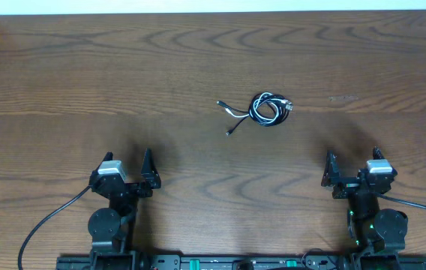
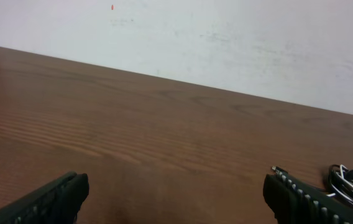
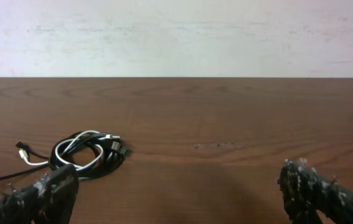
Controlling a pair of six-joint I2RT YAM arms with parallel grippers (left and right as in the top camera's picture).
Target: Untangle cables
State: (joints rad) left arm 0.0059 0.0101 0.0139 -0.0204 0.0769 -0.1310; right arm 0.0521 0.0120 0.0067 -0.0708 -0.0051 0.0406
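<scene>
Black-fingered left gripper (image 1: 128, 163) hangs spread wide and empty above the brown wood-grain table (image 1: 63, 75). Right of centre lie the thin black and white cables (image 1: 265, 109), coiled together (light, limp, probably slippery); their loose plug tails on the left look easiest to pinch. Further right, the right gripper (image 1: 354, 161) gapes empty too.

The top camera looks straight down on the whole table (image 1: 85, 75), far above the cables (image 1: 265, 109). Both wrist cameras sit low, facing the wall (image 3: 176, 37) beyond the cables. All three views share the cables, nearest in the right wrist view.
</scene>
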